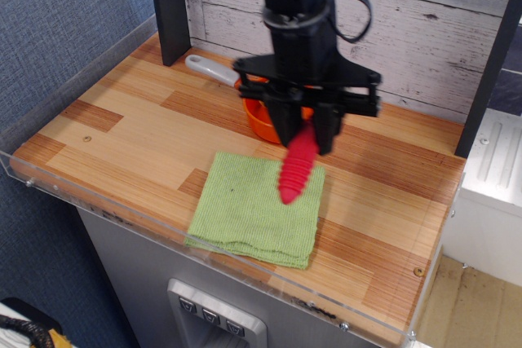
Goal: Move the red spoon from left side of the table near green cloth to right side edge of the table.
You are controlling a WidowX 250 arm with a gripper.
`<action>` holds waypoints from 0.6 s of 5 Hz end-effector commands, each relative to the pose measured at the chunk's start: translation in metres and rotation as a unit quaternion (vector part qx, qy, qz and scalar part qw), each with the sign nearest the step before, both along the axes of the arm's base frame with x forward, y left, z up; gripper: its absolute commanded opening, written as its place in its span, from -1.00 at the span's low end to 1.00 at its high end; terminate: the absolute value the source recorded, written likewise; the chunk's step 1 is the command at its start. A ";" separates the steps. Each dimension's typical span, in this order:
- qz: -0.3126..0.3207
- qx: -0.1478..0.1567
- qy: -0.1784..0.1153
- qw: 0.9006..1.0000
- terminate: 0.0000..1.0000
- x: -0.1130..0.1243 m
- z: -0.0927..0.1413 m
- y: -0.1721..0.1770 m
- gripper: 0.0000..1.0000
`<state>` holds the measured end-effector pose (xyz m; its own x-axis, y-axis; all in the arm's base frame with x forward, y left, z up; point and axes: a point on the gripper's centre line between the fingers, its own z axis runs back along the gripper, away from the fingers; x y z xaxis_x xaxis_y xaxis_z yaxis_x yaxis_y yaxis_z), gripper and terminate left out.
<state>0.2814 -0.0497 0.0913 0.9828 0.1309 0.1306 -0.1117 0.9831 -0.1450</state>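
At the front edge, a clear rim (204,242) runs along the table (122,144), whose striped planks show light and reddish-brown. Just behind the rim lies the green cloth (245,213), folded flat, its near corner close to the edge. Above the cloth's far right part hangs the red spoon (297,169), off the table, handle tilted down and toward the front so that its ribbed red end shows against the green. The spoon's upper end is clamped in the gripper (308,129), whose two black fingers stand close together on either side of it; its red surface shows between them. The black arm rises from the gripper to the top of the view. Behind it, partly hidden, sits an orange pan (259,112), its pale handle (205,68) reaching left and back. A dark post (170,14) stands at the back left, against a wall of whitewashed boards (424,30). The right part of the table lies bare toward its right edge.
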 end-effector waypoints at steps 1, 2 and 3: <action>0.002 -0.014 -0.011 1.000 -1.00 0.036 -0.025 -0.037 -1.00; 0.002 -0.015 -0.006 1.000 -1.00 0.048 -0.039 -0.048 -1.00; 0.024 -0.038 -0.018 0.999 -1.00 0.056 -0.044 -0.053 -1.00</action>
<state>0.3326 -0.1033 0.0320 0.9757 0.1854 0.1172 -0.1581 0.9648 -0.2100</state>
